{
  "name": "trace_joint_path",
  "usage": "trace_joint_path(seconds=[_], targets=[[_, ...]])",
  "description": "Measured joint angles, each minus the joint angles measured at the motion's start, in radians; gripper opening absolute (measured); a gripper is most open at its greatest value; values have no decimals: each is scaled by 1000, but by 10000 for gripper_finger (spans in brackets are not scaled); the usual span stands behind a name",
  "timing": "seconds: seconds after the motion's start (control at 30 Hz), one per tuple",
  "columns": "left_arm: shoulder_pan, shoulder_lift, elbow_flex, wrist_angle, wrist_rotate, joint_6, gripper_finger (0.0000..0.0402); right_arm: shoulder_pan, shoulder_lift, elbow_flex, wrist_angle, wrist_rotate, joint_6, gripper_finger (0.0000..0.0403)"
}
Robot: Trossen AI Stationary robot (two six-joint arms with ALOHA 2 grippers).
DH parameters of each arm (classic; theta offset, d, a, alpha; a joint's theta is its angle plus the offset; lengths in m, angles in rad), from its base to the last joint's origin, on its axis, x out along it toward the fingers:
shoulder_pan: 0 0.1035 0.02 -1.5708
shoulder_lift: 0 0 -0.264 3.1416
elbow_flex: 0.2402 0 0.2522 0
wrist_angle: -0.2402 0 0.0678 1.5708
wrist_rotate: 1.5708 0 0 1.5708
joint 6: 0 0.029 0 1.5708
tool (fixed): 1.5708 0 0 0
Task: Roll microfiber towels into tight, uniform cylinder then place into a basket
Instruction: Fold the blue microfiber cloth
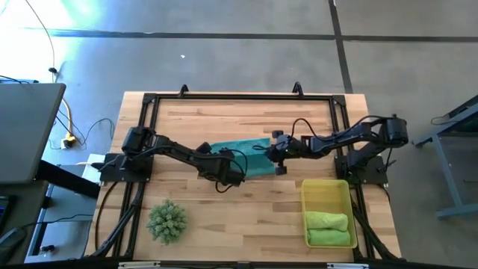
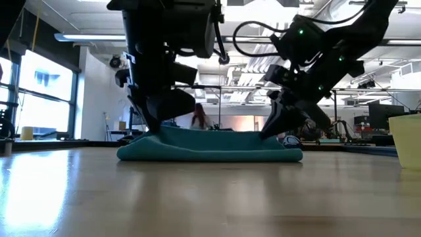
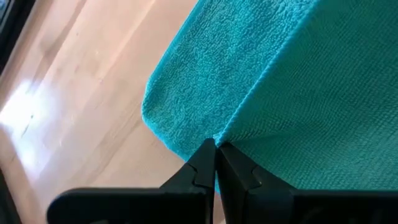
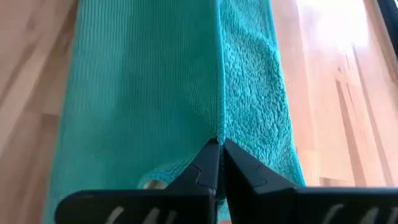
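Note:
The teal towel lies at the table's middle, its underside flat on the wood; it also shows in the low view. My left gripper is shut on its left end, and my right gripper is shut on its right end. The yellow basket stands at the near right. In it lie two rolled towels, a bright green one and a pale yellow-green one. My left gripper pinches a raised ridge of the towel between its two fingers at the towel's left end, coming from above and slanting down. The cloth rises to the fingers in a taut crease; the rest lies on the table. My right gripper pinches a raised ridge of the towel between its two fingers at the towel's right end, coming from above and slanting down. The upper layer is drawn up to the fingers in a straight crease; the lower cloth stays on the table.
A spiky green plant-like ball sits at the near left. A black frame runs along the table's far edge and its sides. Bare wood lies between the ball and the basket.

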Motion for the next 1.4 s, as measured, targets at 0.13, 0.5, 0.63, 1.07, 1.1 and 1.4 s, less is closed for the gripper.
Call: trace_joint_path(seconds=[0.13, 0.5, 0.63, 1.07, 1.1, 1.4], targets=[[0, -5, 0, -14, -16, 17, 0, -16, 14, 0, 8, -3, -47, 0], [0, -5, 0, -12, -39, 167, 0, -22, 25, 0, 30, -20, -65, 0], [4, -5, 0, -11, -43, 167, 0, -22, 33, 0, 44, -35, -83, 0], [34, -5, 0, -13, -142, 167, 0, -22, 33, 0, 69, 96, -294, 0], [39, -5, 0, -13, -144, 167, 0, -22, 33, 0, 70, 97, -311, 0], [71, -5, 0, -12, -140, 167, 0, -41, 33, 0, 88, 92, -383, 0]])
